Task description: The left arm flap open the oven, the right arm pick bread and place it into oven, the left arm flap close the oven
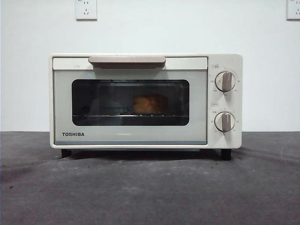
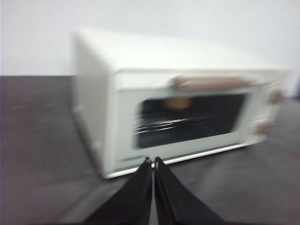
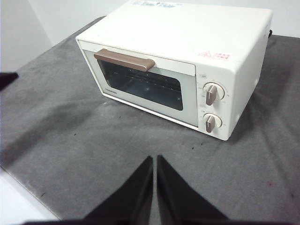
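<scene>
The oven [image 1: 145, 101] stands square on the grey table [image 1: 150, 192], close to the white wall [image 1: 187, 28], with its door fully shut and the beige bar handle [image 1: 127, 60] running along the top edge of the door. Through the dark glass window [image 1: 130, 102] the bread [image 1: 150, 104] shows as a small golden-brown lump sitting on the wire rack [image 1: 112, 115], a little right of the window's middle and towards the back of the chamber. Two beige knobs [image 1: 225, 81] sit one above the other on the panel to the right of the door, both pointers roughly upright, and the TOSHIBA lettering is at the door's lower left corner. Two wall sockets [image 1: 86, 9] are on the wall high above the oven. No arm shows in the front view. The left gripper [image 2: 153, 161] hangs in front of the oven, off towards its left corner, its two black jaws pressed together with nothing between them; its picture is blurred, but the closed door and a faint orange shape of the bread behind the glass can still be made out. The right gripper [image 3: 154, 159] is held well back from the oven over bare table, towards the oven's right front corner, and its jaws too are drawn together tip to tip, holding nothing.
</scene>
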Controlling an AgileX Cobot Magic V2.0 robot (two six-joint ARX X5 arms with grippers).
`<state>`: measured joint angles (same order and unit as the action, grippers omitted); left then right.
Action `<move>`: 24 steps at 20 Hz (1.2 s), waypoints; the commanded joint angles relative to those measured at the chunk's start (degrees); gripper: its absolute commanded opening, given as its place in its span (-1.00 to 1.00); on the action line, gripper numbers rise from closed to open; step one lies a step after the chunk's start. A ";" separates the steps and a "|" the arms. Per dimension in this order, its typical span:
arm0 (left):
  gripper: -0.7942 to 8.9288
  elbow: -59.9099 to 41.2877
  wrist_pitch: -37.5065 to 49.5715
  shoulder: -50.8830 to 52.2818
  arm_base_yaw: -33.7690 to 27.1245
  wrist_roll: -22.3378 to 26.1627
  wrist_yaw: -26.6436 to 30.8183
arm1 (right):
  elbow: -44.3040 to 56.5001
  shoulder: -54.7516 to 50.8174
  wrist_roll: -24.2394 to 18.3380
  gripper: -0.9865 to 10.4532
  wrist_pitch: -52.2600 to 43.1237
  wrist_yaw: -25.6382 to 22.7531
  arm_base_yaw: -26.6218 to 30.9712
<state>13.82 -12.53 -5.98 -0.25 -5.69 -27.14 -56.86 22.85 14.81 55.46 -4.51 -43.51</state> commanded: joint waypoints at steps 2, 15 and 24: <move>-0.80 -4.98 1.46 3.13 -0.09 3.30 7.58 | -0.96 0.22 -0.52 -0.81 -0.55 -0.07 -0.57; -0.80 -12.26 1.57 5.79 -0.07 2.82 21.05 | -0.96 0.22 -0.52 -0.81 -0.57 -0.07 -0.57; -0.80 -13.11 1.84 5.79 0.02 0.92 24.63 | -0.96 0.22 -0.52 -0.81 -0.57 -0.07 -0.57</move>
<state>1.87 -10.24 -0.30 -0.25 -4.23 -2.87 -56.86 22.85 14.81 55.44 -4.51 -43.51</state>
